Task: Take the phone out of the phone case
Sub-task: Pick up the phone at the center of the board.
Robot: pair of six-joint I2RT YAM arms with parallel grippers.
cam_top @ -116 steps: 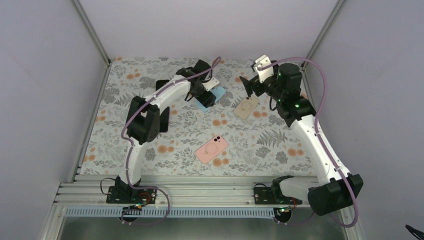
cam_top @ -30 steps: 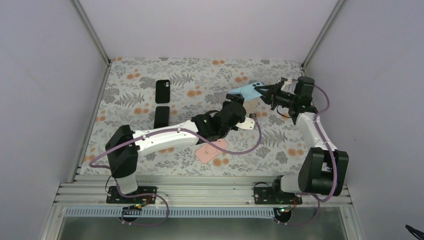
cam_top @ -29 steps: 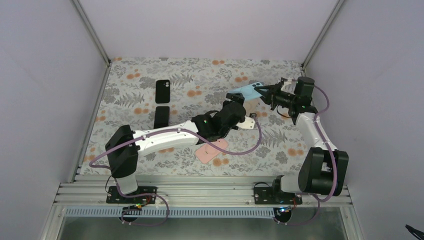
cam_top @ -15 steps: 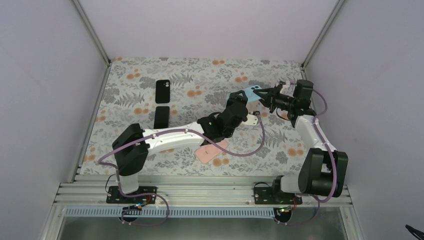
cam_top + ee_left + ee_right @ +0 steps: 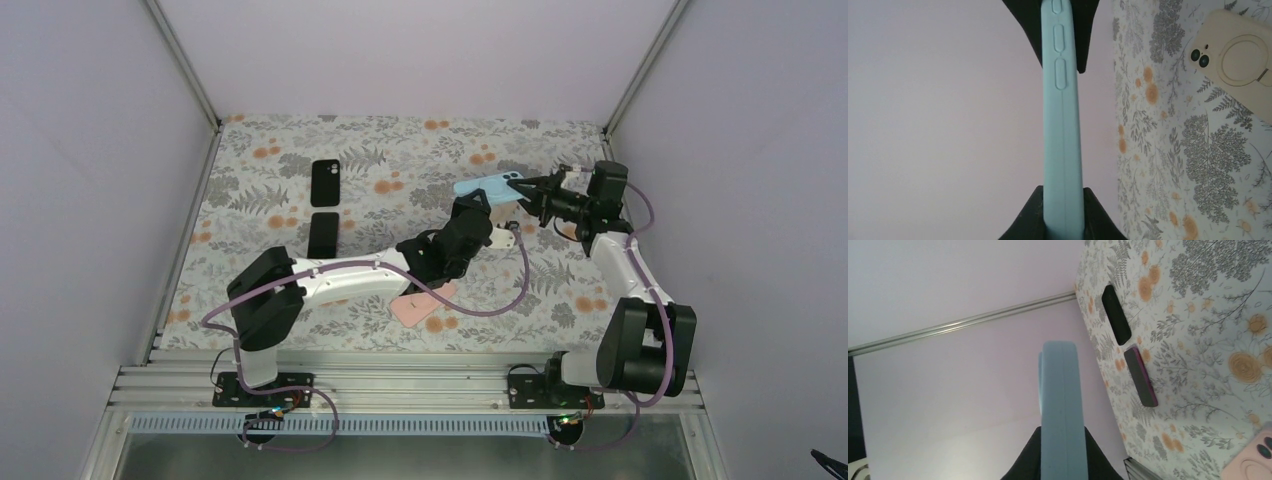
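Observation:
A light blue phone case [image 5: 488, 186] hangs in the air over the back right of the table, its back with the camera hole facing up. My right gripper [image 5: 527, 187] is shut on its right end. My left gripper [image 5: 478, 201] is shut on its near left part from below. In the left wrist view the phone case [image 5: 1062, 125] shows edge-on, with side buttons, squeezed by my left gripper [image 5: 1062, 192]. The right wrist view also shows the phone case [image 5: 1063, 405] edge-on in my right gripper [image 5: 1062, 432]. The phone inside is hidden.
A black phone [image 5: 325, 183] and a dark phone with a magenta edge [image 5: 322, 233] lie at the back left. A pink cased phone [image 5: 420, 305] lies partly under my left arm. A beige cased phone [image 5: 1238, 60] lies on the floral mat below the grippers.
My left arm has reached further toward the blue phone case and its gripper has gone from wide open to shut on it. The right gripper came down and shut on the case too.

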